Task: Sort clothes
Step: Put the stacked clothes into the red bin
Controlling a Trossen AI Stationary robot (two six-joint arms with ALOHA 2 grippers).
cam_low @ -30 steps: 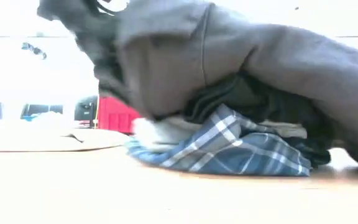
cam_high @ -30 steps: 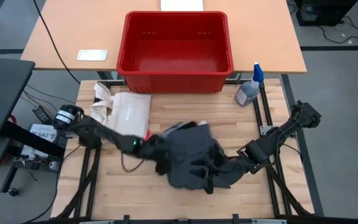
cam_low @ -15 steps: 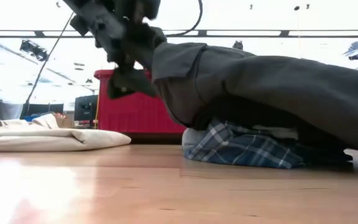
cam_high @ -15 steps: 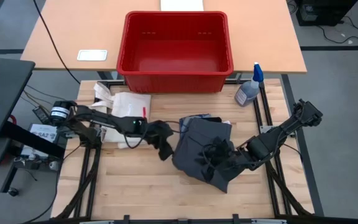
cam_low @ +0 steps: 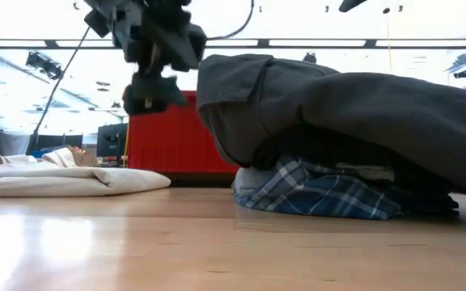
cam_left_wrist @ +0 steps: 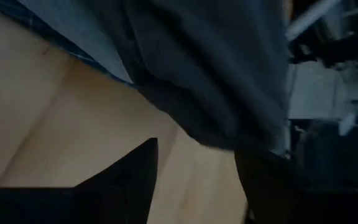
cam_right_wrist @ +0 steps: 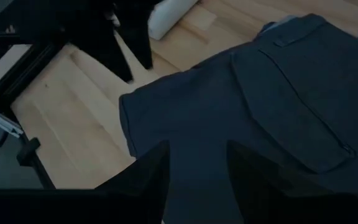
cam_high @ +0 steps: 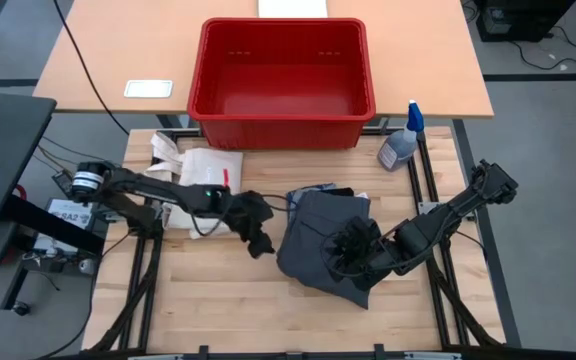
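The dark grey cloth lies heaped over the blue-and-white plaid cloth, whose underside rests on the table. My left gripper hangs open above the table just left of the heap, and its wrist view shows the grey cloth ahead of the open fingers. My right gripper is open over the right half of the grey cloth. Black fabric shows between the grey and plaid cloths. My right gripper stands over the top of the dark grey cloth, fingers pointing toward the table's left. I cannot tell whether they touch it.
A red bin stands beyond the table's far edge. The white tote bag lies at the far left and a spray bottle at the far right corner. Bare wood lies near and left of the heap.
My left gripper had the grey cloth's left part lifted. It let go and rose. That part dropped and the cloth now lies farther right on the pile. My right gripper moved a little toward the far edge.
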